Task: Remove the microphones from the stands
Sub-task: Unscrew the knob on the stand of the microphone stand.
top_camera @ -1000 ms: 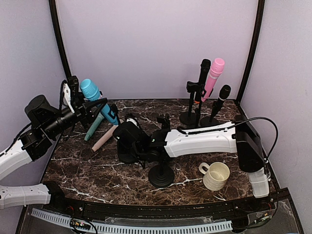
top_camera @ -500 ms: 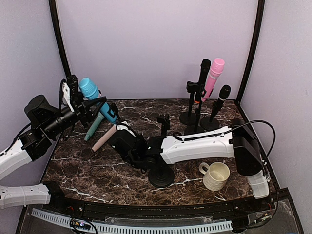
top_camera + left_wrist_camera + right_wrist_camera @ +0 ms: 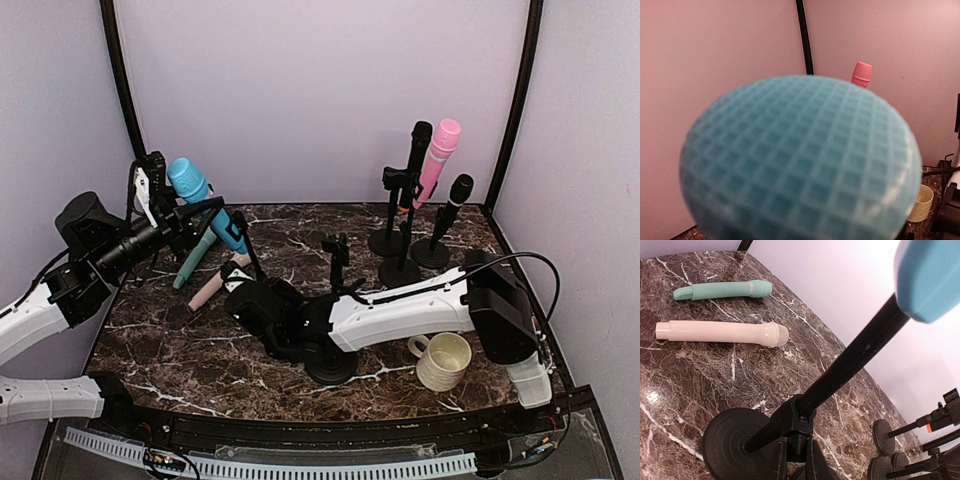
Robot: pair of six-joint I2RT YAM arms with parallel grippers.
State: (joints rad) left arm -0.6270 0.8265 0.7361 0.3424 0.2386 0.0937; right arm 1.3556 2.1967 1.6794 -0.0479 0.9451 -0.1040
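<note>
The blue microphone [image 3: 186, 181] is up over the table's [image 3: 170, 350] back left part, tilted, with its mesh head uppermost. The left gripper [image 3: 200, 218] has its jaws pinching the body just under the head, and that head fills the left wrist view [image 3: 800, 160]. The lower end meets the top of the stand [image 3: 248, 245], whose black pole leans. I cannot tell whether the microphone sits in the clip or only touches it.

The right gripper [image 3: 258, 298] is low near the middle of the table. Its jaws are pressed together on the knob of the joint partway up the pole, above the round base [image 3: 735, 440].

A cream mug [image 3: 435, 372] stands upright near the front right edge, mouth up, and only its own pale inner wall shows inside. At the back right corner a pink microphone [image 3: 440, 150] sits in an upright holder, with two black microphones [image 3: 418, 140] beside it in their own.

A teal microphone [image 3: 722, 290] and a cream microphone [image 3: 720, 332] lie flat side by side near the left edge, close together.
</note>
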